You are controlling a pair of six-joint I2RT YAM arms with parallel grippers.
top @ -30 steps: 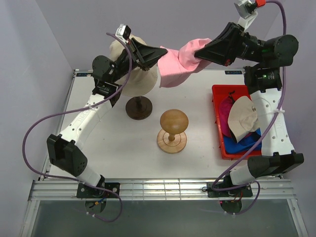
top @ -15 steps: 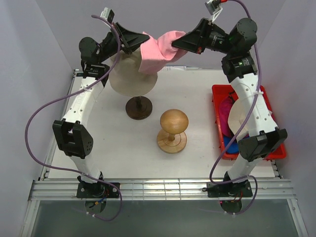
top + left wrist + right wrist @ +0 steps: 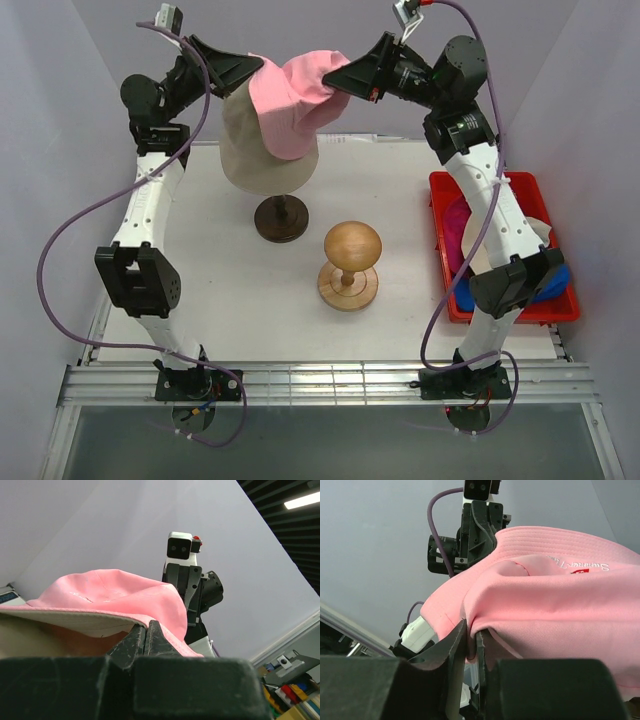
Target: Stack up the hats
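Pinching the soft light pink fabric bucket hat (image 3: pixel 290 105) from both sides, left gripper (image 3: pixel 256 68) and right gripper (image 3: pixel 336 86) sit clamped on its brim, arms arched high, at twelve o'clock over the beige fabric bucket hat (image 3: pixel 262 160).

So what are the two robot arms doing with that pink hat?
Both arms hold the pink hat by its edge, the left pincer on one side and the right pincer on the other. They have it stretched over the top of the beige hat, which sits on a dark stand at the back of the table. More hats lie in the red bin.
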